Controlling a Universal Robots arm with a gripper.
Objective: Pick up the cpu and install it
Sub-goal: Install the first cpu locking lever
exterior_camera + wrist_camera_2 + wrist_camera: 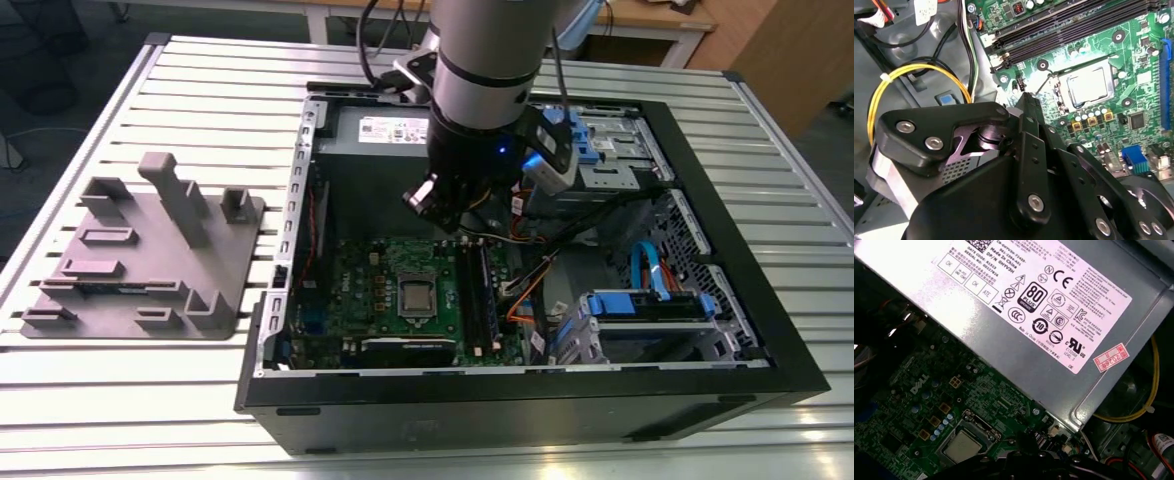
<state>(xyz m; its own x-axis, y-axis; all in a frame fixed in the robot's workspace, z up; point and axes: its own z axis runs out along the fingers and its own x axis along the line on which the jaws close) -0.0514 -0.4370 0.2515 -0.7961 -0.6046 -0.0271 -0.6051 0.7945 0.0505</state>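
while the arm hangs over the open case, these lines hold:
jaws: in the second wrist view the gripper [1026, 102] shows its fingers drawn together to a closed tip, with nothing seen held between them.
cpu: the cpu [1087, 84] lies flat in the socket frame [1058, 87] on the motherboard [1139, 45], apart from the fingertips; it also shows in the first wrist view [961, 446] and the exterior view [418, 296].
risk: judged from here, a descent off-centre could drive the closed tip into the frame or small parts around it, or shift the chip on its contacts.
cause: the tip sits to one side of the socket, near loose cables [914, 70].
exterior view alone: grey fixture [147, 250] on the table [120, 400], well apart from the case [747, 330].
first wrist view alone: the power supply [1044, 305] beside the board.
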